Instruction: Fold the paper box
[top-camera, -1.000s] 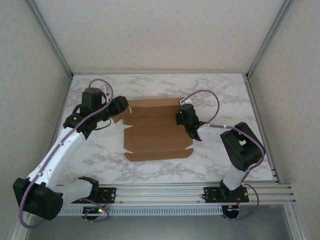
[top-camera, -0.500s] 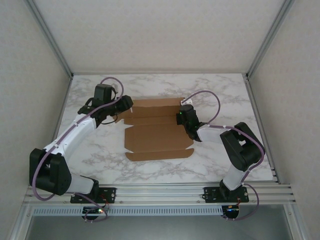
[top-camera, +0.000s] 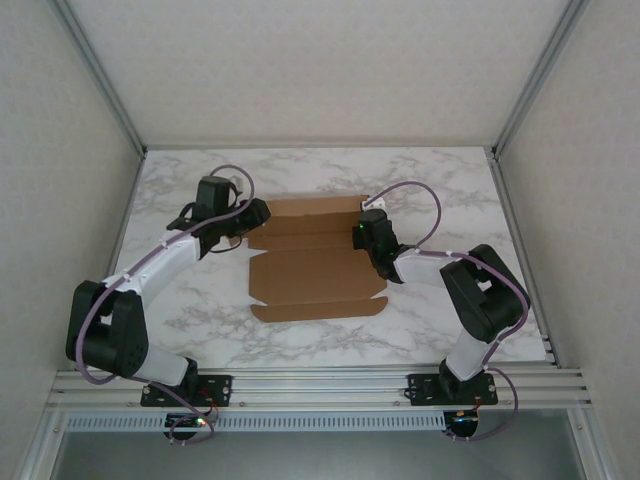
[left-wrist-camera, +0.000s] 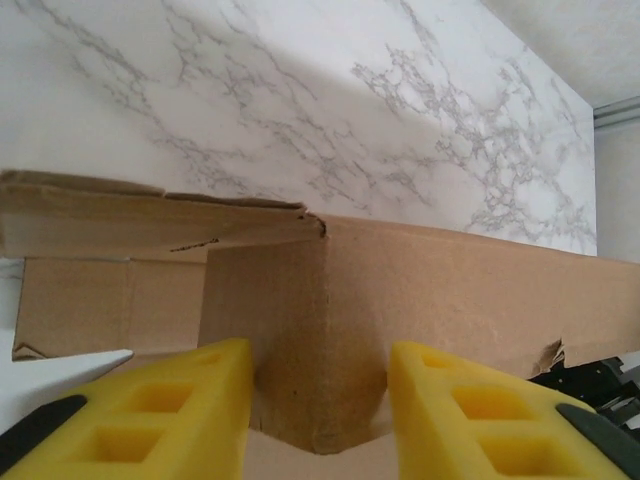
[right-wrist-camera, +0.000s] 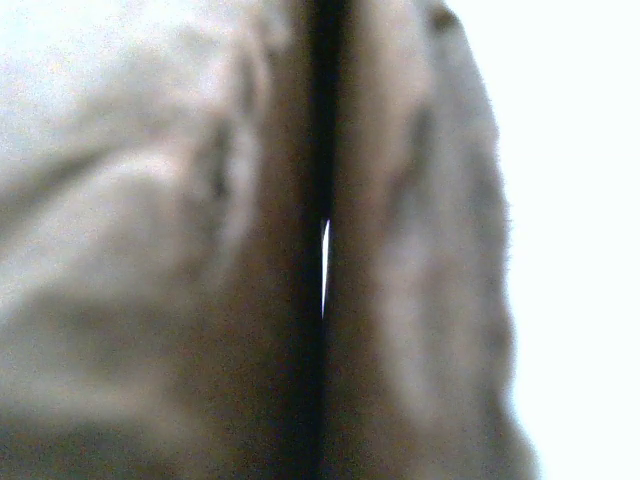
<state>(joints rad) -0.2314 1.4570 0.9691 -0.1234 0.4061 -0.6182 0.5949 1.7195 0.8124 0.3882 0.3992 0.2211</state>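
at mid worktop (top-camera: 450, 190) the box (top-camera: 315, 270) lies mostly flat, a brown creased sheet. at its far left corner a flap (left-wrist-camera: 320, 330) stands raised, with the yellow left fingers (left-wrist-camera: 150, 420) spread apart on either side of it. the right fingers (top-camera: 361, 236) sit at the sheet's right edge; their wrist view is a brown blur, so one cannot tell whether they are parted or closed.

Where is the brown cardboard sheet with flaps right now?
From above, the brown cardboard sheet lies mid-table on the marble tabletop, left fingers at its far-left corner, right arm at its right edge.
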